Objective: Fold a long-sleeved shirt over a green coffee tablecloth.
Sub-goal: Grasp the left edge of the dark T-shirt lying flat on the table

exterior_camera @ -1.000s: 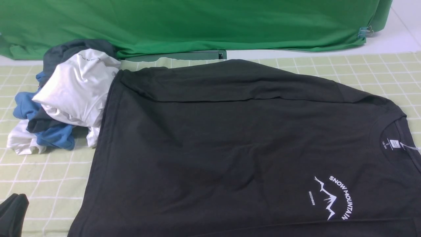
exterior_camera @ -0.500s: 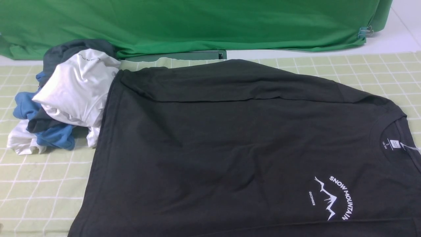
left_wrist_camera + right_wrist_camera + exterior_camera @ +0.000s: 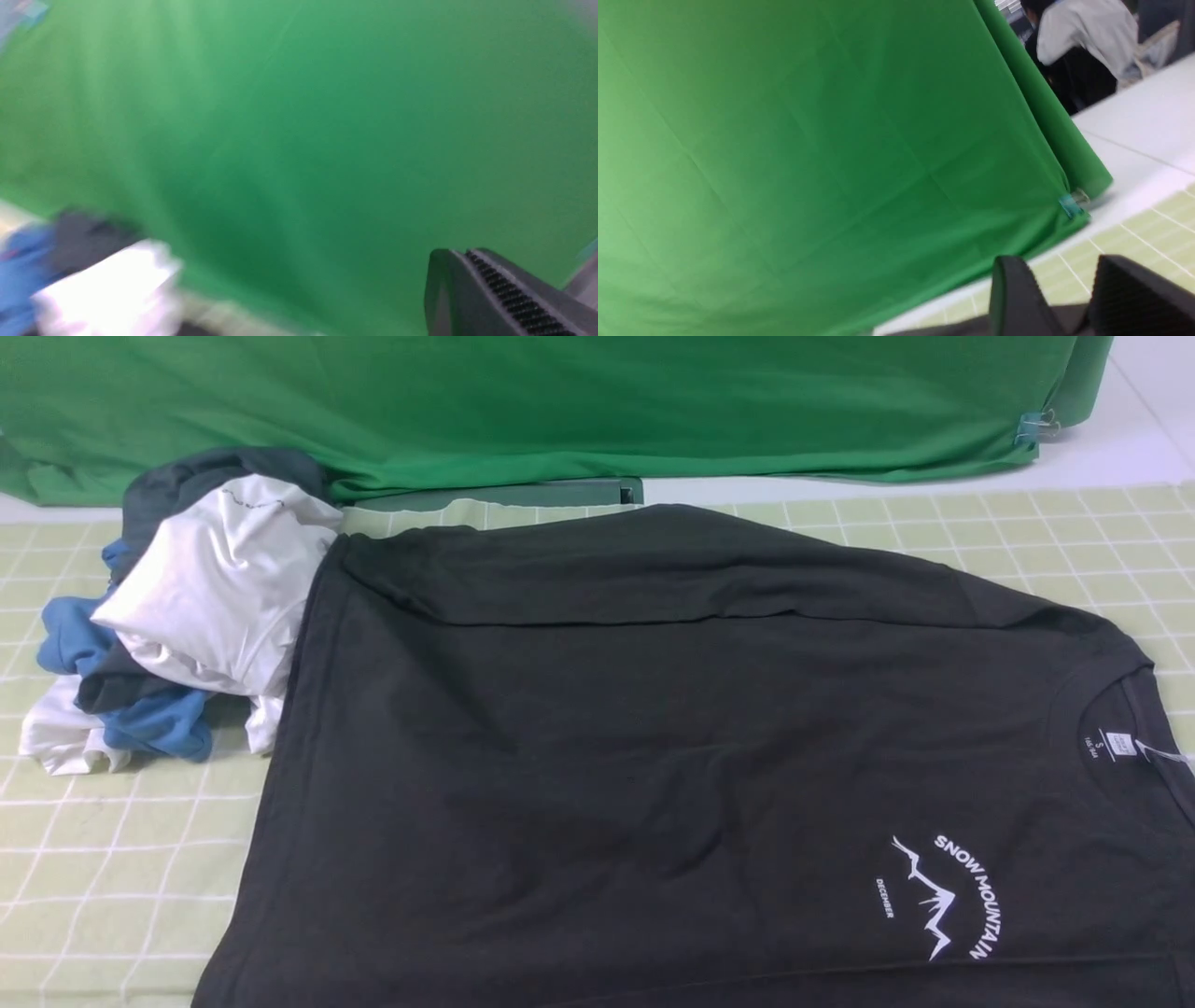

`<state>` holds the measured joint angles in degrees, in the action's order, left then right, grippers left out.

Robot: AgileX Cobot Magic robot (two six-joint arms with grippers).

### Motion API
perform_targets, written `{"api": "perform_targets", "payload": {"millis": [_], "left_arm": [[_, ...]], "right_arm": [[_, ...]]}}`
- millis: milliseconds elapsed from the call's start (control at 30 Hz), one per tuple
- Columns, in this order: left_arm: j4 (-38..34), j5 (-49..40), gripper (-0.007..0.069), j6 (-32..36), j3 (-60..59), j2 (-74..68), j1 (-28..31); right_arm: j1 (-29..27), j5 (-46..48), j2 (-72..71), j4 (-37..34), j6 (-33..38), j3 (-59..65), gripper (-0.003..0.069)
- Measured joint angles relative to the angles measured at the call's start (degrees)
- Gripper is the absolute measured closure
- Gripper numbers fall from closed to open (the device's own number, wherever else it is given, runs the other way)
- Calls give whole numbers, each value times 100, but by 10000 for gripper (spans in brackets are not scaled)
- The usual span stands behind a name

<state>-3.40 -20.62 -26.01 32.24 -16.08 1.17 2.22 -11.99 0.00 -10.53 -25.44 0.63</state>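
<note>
**Checked Cloth, Shirt Flat, Arms Raised**

On the green coffee tablecloth (image 3: 121,859) the long-sleeved shirt (image 3: 653,756) lay spread, its long axis side to side and its collar (image 3: 1120,709) toward the robot's right. Both grippers faced the backdrop (image 3: 560,401). The left gripper (image 3: 467,266) was pressed together; the right gripper (image 3: 1059,275) was parted, empty, and likely nearer the collar.

The large black long-sleeved shirt (image 3: 653,756) was matt, soft-looking cloth with a flat white print. The pale yellow-green gridded tablecloth (image 3: 121,859) was matt cloth too. The deep green backdrop fabric (image 3: 560,401) looked smooth, with faint fold creases. The left hand (image 3: 462,255) was matt black plastic with a ribbed pad.
</note>
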Motion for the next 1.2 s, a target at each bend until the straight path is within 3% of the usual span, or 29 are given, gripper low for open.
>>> {"api": "perform_targets", "payload": {"millis": [200, 300, 333, 400, 500, 600, 867, 1033, 1200], "left_arm": [[-1162, -2706, 607, 2370, 907, -2073, 0], [-1388, -3292, 607, 2864, 852, -2863, 0], [-1378, -3402, 607, 3013, 715, -3364, 0], [-1298, -3339, 614, 3101, 482, -3884, 0], [-1198, -3190, 622, 3222, 152, -4410, -49], [-1000, -2915, 622, 3238, -151, -4772, -454], [-654, -2671, 617, 2787, -230, -5274, -1692], [-340, -2686, 509, 2311, -230, -5498, -1835], [54, -2667, 273, 2126, -230, -5777, -1835]], "right_arm": [[7, -336, 0, -18, -284, 0, 426], [92, -28, -6, 10, -413, -148, 466], [214, 497, 46, 73, -343, -496, 528], [393, 1200, 237, 122, 104, -1104, 606], [764, 2306, 853, 147, 919, -2011, 650], [1171, 3100, 1634, 147, 1417, -2837, 656], [1988, 3634, 3020, 147, 1849, -3383, 657], [2378, 3700, 3515, 143, 1861, -3383, 657], [2571, 3623, 3636, 130, 1861, -3383, 657]]}}
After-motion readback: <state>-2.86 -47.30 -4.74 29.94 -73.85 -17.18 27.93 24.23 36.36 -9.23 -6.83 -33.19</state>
